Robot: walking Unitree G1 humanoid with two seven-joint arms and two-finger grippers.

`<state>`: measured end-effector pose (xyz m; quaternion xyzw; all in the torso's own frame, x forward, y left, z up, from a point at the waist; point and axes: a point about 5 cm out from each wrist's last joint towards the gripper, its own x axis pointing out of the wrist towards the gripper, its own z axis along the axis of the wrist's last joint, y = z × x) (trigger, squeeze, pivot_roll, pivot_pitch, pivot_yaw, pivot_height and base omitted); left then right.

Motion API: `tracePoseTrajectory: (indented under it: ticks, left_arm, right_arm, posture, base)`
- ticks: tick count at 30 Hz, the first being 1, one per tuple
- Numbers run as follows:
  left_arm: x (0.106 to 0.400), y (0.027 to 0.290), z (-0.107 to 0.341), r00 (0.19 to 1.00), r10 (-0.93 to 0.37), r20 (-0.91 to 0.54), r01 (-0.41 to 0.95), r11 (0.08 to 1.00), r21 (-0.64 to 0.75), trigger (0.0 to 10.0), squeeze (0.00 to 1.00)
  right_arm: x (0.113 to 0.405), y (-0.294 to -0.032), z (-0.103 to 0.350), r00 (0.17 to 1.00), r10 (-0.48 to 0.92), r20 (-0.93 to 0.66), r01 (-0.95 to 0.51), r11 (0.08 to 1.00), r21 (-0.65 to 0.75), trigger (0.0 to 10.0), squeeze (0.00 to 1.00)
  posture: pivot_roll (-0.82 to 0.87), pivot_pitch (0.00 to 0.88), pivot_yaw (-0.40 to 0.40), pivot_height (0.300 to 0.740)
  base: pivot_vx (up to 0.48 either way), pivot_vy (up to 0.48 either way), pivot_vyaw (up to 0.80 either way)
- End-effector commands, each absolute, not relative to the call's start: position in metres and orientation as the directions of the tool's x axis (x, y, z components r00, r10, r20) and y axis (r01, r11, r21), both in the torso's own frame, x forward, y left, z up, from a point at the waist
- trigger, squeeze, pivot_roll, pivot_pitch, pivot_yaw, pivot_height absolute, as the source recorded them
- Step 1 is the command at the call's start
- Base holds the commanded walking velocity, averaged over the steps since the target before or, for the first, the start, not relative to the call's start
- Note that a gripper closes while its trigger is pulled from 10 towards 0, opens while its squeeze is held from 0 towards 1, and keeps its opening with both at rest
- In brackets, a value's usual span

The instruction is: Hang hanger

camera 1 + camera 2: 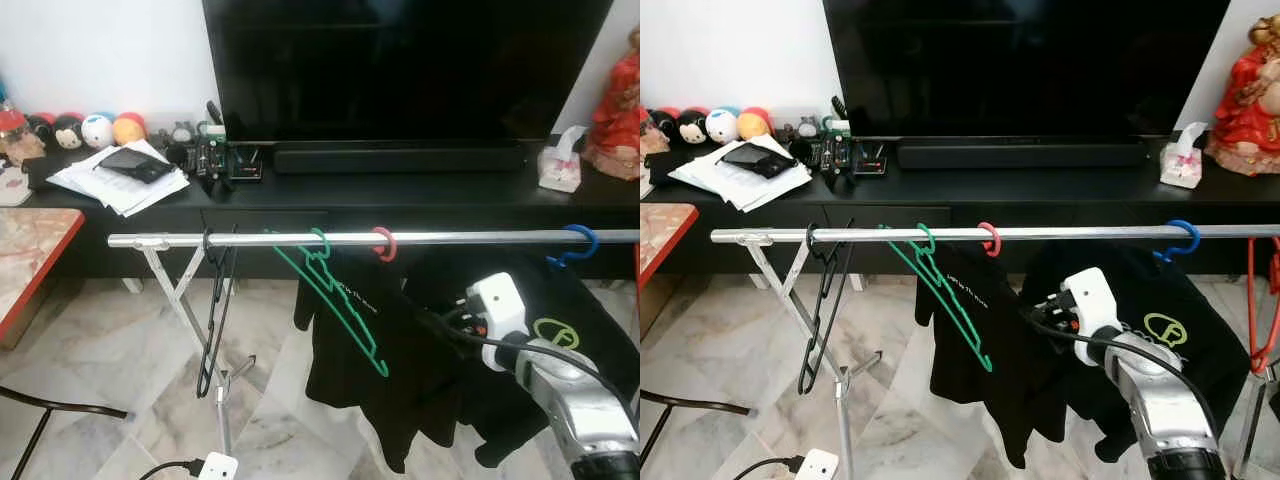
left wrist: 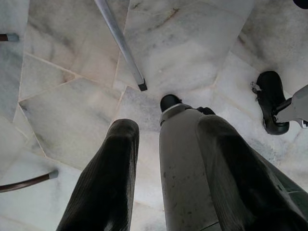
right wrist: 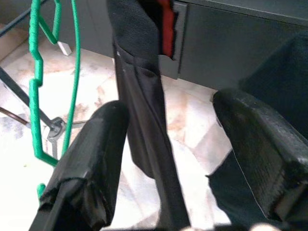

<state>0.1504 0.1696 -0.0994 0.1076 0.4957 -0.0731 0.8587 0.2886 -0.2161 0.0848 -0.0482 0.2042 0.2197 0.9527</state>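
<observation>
- Presently, a silver rail (image 1: 440, 238) runs level across the head views, in front of a black TV cabinet (image 1: 400, 195).
- Green hanger (image 1: 335, 295): hook over the rail near its middle, body tilted, low end pointing to 5 o'clock. It carries no garment.
- Black hanger (image 1: 213, 320): hooked on the rail toward 9 o'clock of the green hanger, hanging almost edge-on beside the rack's crossed legs (image 1: 180, 300).
- Red hook (image 1: 384, 243): on the rail just beside the green hanger's hook, at its 3 o'clock. A black T-shirt (image 1: 355, 340) hangs below it.
- Blue hook (image 1: 572, 243): farther along the rail toward 3 o'clock, with a second black garment (image 1: 1185, 330) bearing a green emblem.
- Right gripper (image 3: 166, 159): raised at 5 o'clock of the head views, just below the rail and against the black T-shirt. In the right wrist view the jaws stand wide, with a fold of the T-shirt hanging between the fingers (image 3: 91, 159); contact with the pads cannot be judged. The green hanger is to one side, outside the jaws.
- Left gripper (image 2: 166, 168): pointed down at the marble floor (image 2: 72, 101), jaws apart and holding nothing, a rack leg (image 2: 122, 45) ahead of it.
- Cabinet top: a television (image 1: 400, 65), a soundbar (image 1: 400, 158), papers (image 1: 120, 178), small round toys (image 1: 90, 128), a tissue pack (image 1: 560, 165).
</observation>
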Motion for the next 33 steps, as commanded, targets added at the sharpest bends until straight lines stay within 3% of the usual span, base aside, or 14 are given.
tracePoseTrajectory:
  ticks: [1, 8, 20, 33]
  left_arm:
    - [0.142, 0.171, -0.103, 0.450, -0.019, -0.893, 0.245, 0.964, 0.103, 10.0, 0.00]
    - [0.146, 0.174, -0.102, 0.455, -0.016, -0.890, 0.244, 0.964, 0.107, 10.0, 0.00]
    - [0.145, 0.174, -0.102, 0.456, -0.015, -0.890, 0.247, 0.963, 0.110, 10.0, 0.00]
    - [0.145, 0.177, -0.101, 0.456, -0.011, -0.890, 0.240, 0.964, 0.111, 10.0, 0.00]
  right_arm:
    - [0.293, -0.208, 0.081, 0.809, 0.436, -0.394, -0.462, 0.886, 0.030, 10.0, 0.00]
    - [0.301, -0.195, 0.069, 0.786, 0.463, -0.409, -0.487, 0.872, 0.051, 10.0, 0.00]
    - [0.326, -0.193, 0.071, 0.874, 0.361, -0.326, -0.373, 0.928, 0.029, 10.0, 0.00]
    - [0.329, -0.184, 0.055, 0.841, 0.375, -0.389, -0.403, 0.915, 0.011, 10.0, 0.00]
  posture:
    - [-0.16, 0.000, -0.010, 0.740]
    - [-0.15, 0.000, -0.009, 0.740]
    - [-0.14, 0.000, -0.004, 0.740]
    - [-0.13, 0.000, -0.008, 0.740]
  base:
    - [0.000, 0.000, 0.00]
    - [0.000, 0.000, 0.00]
    - [0.000, 0.000, 0.00]
    - [0.000, 0.000, 0.00]
